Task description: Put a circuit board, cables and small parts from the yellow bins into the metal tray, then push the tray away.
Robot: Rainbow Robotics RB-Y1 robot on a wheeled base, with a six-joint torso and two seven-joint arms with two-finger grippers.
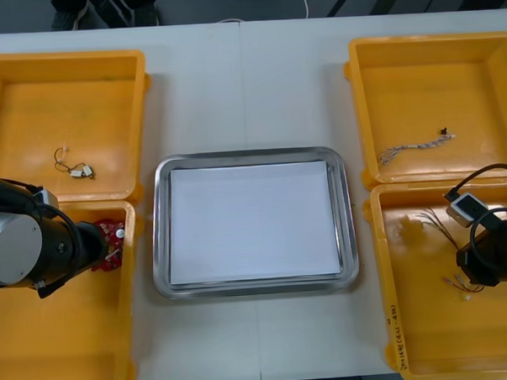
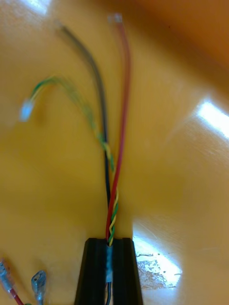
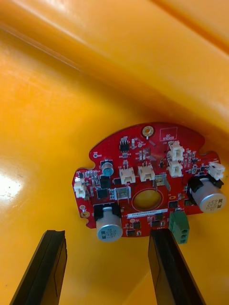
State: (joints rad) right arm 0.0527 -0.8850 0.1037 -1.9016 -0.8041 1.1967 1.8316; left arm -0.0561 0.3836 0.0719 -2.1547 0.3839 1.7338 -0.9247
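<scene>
Light table [image 1: 199, 91] — metal tray [image 1: 346, 220] in the middle, two yellow bins [image 1: 64, 89] at each side

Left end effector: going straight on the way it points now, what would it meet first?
Most likely the red circuit board, lying just ahead of the open left end effector in its yellow bin; how far off is unclear.

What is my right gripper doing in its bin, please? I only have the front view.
Observer: The right gripper is shut on the cables; red, black and a green-yellow twist run out from between its fingers.
Operator: Thank you. Does the left one have the board?
Observer: Not yet. The left gripper is open, and the board sits just beyond its fingertips.
Operator: Which face is towards it?
Observer: The component side, with white connectors showing.
</scene>
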